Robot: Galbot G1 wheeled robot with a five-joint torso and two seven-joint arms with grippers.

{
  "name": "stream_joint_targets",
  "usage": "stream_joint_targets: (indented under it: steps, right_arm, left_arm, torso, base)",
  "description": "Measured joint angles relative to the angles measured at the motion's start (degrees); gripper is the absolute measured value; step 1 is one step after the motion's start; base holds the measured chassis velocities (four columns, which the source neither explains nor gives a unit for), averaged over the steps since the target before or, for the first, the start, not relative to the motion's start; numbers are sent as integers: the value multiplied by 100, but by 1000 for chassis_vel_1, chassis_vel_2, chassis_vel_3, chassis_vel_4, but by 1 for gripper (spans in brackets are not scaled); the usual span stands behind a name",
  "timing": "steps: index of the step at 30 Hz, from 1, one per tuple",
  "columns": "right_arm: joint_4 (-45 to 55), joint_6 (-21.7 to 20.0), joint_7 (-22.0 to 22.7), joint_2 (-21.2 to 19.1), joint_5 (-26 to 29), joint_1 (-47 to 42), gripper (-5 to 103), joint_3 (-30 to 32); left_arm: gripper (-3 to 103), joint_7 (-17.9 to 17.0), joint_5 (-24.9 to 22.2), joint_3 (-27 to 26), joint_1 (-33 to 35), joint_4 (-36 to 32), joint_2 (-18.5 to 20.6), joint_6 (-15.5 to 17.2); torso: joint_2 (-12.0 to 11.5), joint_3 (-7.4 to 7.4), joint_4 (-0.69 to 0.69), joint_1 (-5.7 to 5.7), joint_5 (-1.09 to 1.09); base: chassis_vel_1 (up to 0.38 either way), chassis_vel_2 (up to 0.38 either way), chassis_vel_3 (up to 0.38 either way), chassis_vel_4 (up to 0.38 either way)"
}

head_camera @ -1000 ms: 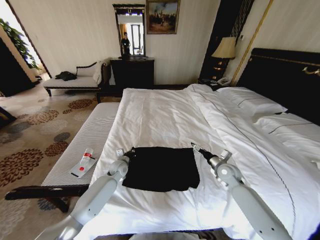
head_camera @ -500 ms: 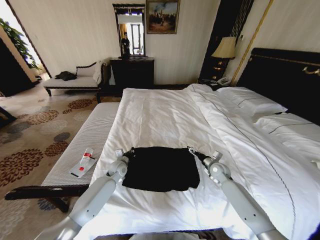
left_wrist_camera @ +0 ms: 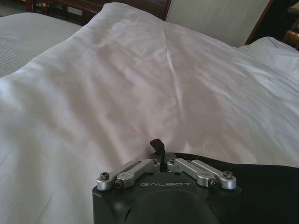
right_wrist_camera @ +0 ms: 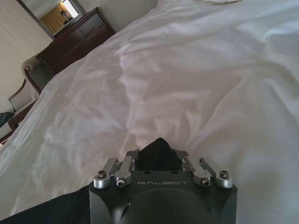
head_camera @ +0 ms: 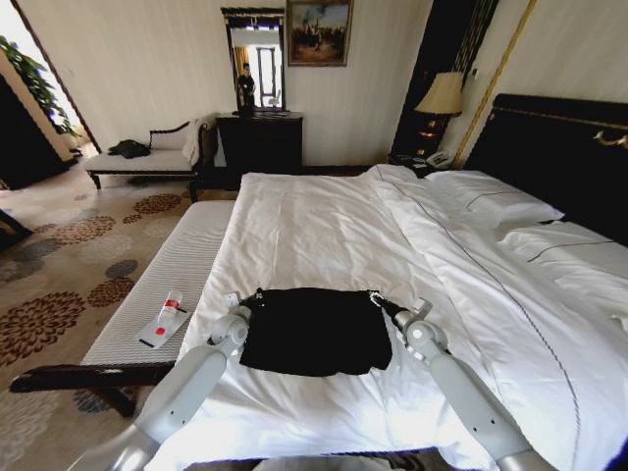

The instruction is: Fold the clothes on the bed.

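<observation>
on the near part of the bed [head_camera: 324,221] the shirt [head_camera: 314,329] lies partly folded. the left claw [head_camera: 251,296] is clamped on its far left corner, the right claw [head_camera: 374,296] is still closing on its far right corner, likely so both can lift that edge evenly.

Black T-shirt [head_camera: 316,330]: folded into a rough rectangle, lying flat on the white duvet near the foot of the bed [head_camera: 324,235].

Left claw [head_camera: 257,294]: at the shirt's far left corner, touching the cloth; fingers together.

Right claw [head_camera: 373,295]: at the shirt's far right corner, touching the cloth; finger spacing too small to tell.

White pillows [head_camera: 496,203]: against the dark headboard [head_camera: 549,147], to the right.

Striped bench [head_camera: 172,285]: beside the bed on the left, carrying a small bottle [head_camera: 172,305] with a red label.

Lamp [head_camera: 442,96]: on the nightstand by the headboard.

Dark dresser [head_camera: 260,139]: against the far wall, beneath a mirror [head_camera: 255,61].
</observation>
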Motion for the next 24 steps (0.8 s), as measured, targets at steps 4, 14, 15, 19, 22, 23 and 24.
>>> stream_joint_targets:
  steps: [4,14,15,19,22,23,24]
  right_arm:
    - [50,0,32,-4,-6,-28,31,20]
    - [137,3,110,-7,-24,-112,1,73]
    - [151,3,115,-7,-27,-124,1,76]
    - [201,3,116,-18,-29,-154,0,89]
    - [314,5,150,-32,-22,-173,0,126]
    - [412,3,174,-41,19,-185,0,159]
    - [412,3,174,-41,19,-185,0,159]
  left_arm:
    - [1,-9,37,-3,5,-9,-7,-13]
    - [1,-26,118,-8,48,-57,8,-35]
    - [1,-26,120,-10,48,-63,10,-38]
    - [1,-28,117,-11,44,-94,22,-42]
    - [1,-34,111,-19,46,-150,36,-59]
    - [1,-36,107,-30,49,-183,43,-73]
    - [1,-36,107,-30,49,-183,43,-73]
  torso:
    - [0,0,-1,0,0]
    - [0,0,-1,0,0]
    - [0,0,-1,0,0]
    - [0,0,-1,0,0]
    - [0,0,-1,0,0]
    - [0,0,-1,0,0]
    - [0,0,-1,0,0]
  base:
    - [0,0,0,0]
    - [0,0,0,0]
    - [0,0,0,0]
    - [0,0,0,0]
    - [0,0,0,0]
    - [0,0,0,0]
    - [0,0,0,0]
